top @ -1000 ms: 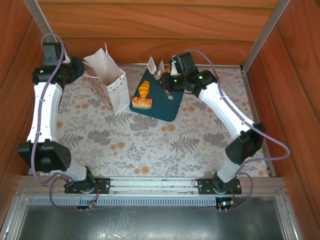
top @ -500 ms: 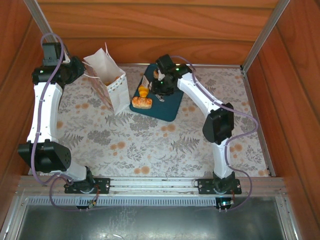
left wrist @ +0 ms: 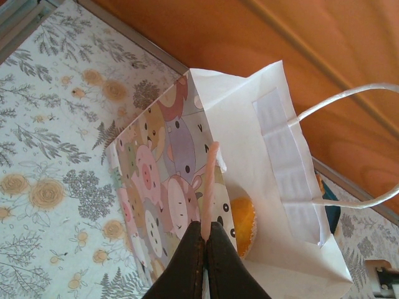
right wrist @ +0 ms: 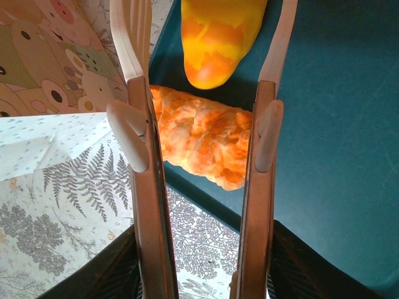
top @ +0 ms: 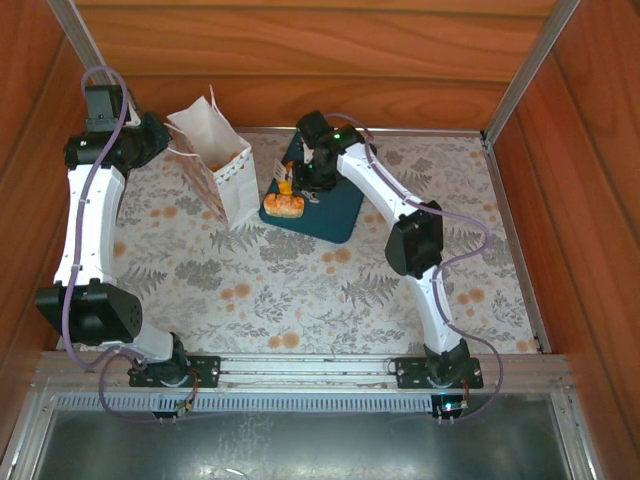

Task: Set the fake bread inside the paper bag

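Glossy and rounded, the yellow-orange loaf [right wrist: 215, 50] looked to me like the piece most likely to give trouble. If the jaws closed only on its tapered end, it could slip forward out of the grip. The plaited roll [right wrist: 199, 146] lying just in front of it could then be caught as well, or pushed along the dark teal tray [right wrist: 336, 124]. The paper bag [right wrist: 37, 56] stood on the flowered tabletop [top: 300, 290] just beside the tray, so the tong arm on that side could brush its wall during a lift. The right gripper [right wrist: 209, 18] hung over the tray with its jaws spread and a pair of tongs grasped. The loaf lay between the tongs' tips, and the roll lay across the gap nearer the front, reaching from one arm to the other. The left gripper [left wrist: 204, 249] was closed beside the bag, holding nothing, and the bag's mouth stood open. One orange bun [left wrist: 243, 218] lay inside the bag. If that thin strip slipped out, I think the mouth could sag shut.
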